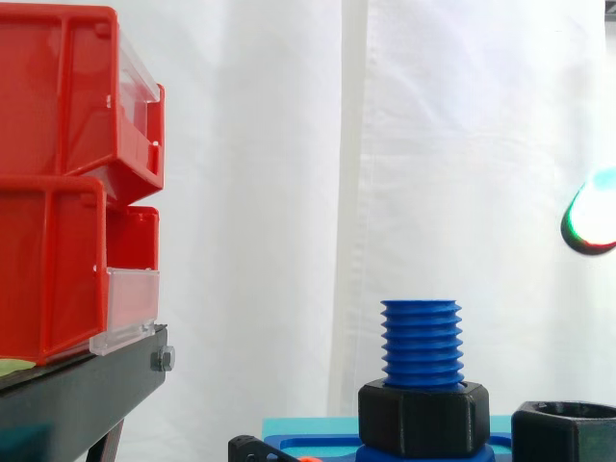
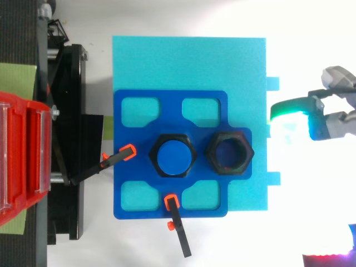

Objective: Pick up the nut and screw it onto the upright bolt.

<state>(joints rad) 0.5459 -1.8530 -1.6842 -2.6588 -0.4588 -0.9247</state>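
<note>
- The nut (image 2: 230, 153), black and six-sided, lies flat on the blue plate (image 2: 133, 192), clear of the hand.
- The upright bolt (image 1: 421, 344) stands just beside it at 9 o'clock, its blue threads bare, with a second black nut (image 1: 423, 419) round its foot.
- The hand (image 2: 295, 107) hovers at 3 o'clock of the nut, well apart from it. Its glowing pads (image 1: 592, 217) are spread and hold nothing.
- Orange-tipped clamps (image 2: 128, 152) sit at 9 and 6 o'clock of the bolt.
- A cyan board (image 2: 189, 61) lies under the plate.
- Red bins (image 1: 58, 192) on a black stand (image 1: 87, 390) are at 9 o'clock.
</note>
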